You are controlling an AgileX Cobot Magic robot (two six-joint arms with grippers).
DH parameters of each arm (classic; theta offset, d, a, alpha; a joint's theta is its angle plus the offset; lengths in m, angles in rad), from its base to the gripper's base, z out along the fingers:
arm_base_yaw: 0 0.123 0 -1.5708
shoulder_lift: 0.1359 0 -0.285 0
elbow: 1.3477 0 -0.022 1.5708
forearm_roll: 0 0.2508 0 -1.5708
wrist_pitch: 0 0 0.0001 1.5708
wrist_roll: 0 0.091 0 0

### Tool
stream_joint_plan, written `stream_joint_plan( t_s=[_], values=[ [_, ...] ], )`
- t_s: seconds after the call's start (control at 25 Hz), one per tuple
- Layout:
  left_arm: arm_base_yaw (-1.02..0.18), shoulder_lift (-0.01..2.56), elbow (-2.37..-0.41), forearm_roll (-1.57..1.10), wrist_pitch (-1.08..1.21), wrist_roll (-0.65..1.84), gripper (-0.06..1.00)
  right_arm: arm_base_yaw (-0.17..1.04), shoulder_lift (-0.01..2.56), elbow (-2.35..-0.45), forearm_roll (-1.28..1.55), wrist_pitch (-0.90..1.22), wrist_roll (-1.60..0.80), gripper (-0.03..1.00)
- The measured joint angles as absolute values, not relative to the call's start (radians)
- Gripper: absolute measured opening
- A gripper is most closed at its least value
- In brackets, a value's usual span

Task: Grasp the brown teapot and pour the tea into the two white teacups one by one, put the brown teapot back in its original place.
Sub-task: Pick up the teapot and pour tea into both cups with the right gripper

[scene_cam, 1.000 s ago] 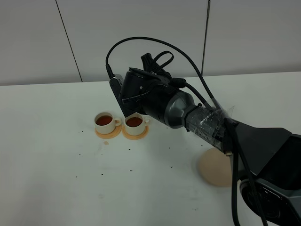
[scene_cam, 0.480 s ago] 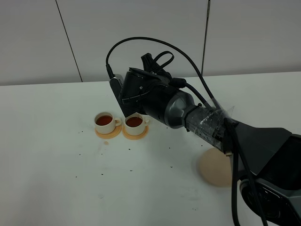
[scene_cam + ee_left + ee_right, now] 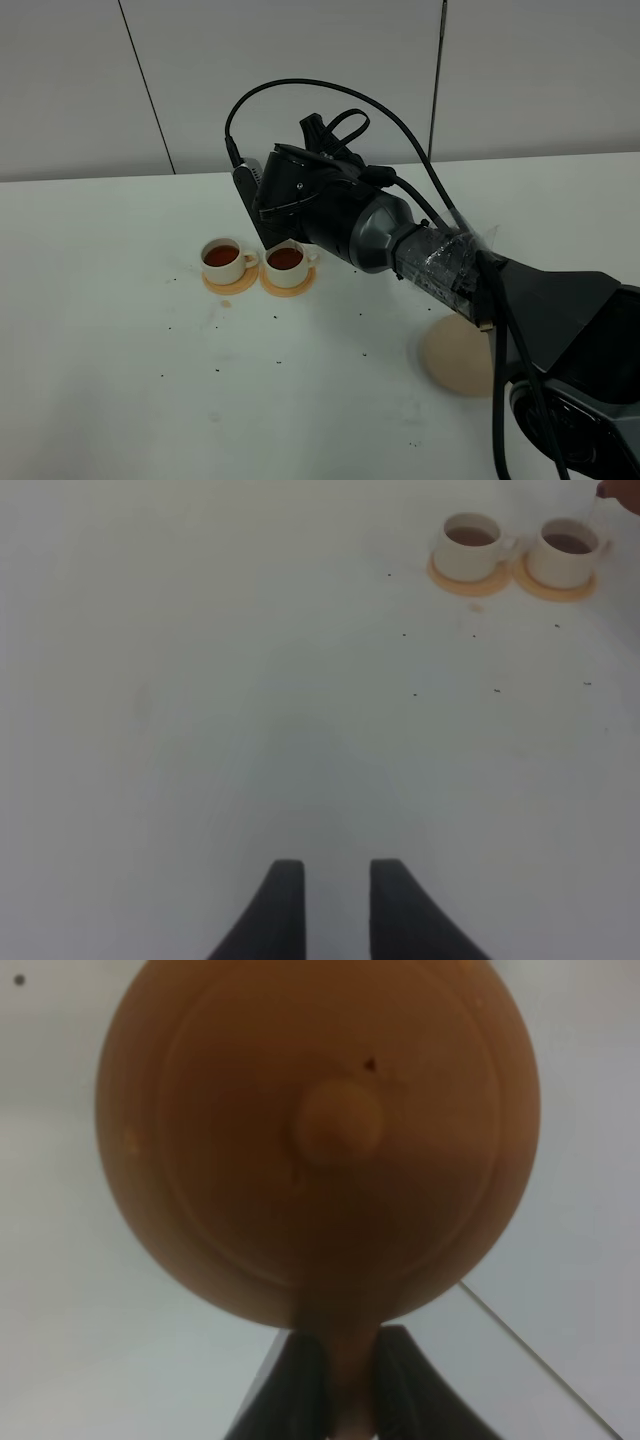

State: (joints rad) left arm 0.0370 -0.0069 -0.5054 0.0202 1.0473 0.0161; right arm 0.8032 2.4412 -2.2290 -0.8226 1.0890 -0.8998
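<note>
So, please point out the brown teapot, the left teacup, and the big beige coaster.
brown teapot [image 3: 320,1140]: right wrist view, on the lid near its knob.
left teacup [image 3: 222,260]: exterior high view, on its white side wall.
big beige coaster [image 3: 455,362]: exterior high view, on its bare top surface.

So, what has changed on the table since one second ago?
Nothing has visibly changed. The right hand still holds the brown teapot by its handle above the two white teacups, both with tea in them. The beige coaster stays bare, and the left hand stays idle.
</note>
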Motion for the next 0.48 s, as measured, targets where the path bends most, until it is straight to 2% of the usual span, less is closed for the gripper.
stream_joint_plan(
  t_s=[0.48],
  values=[
    [0.037,-0.007,-0.505,0.02,1.047,0.018,0.23,0.804,2.435,-2.229,-0.713,1.108,-0.898,0.1]
  ],
)
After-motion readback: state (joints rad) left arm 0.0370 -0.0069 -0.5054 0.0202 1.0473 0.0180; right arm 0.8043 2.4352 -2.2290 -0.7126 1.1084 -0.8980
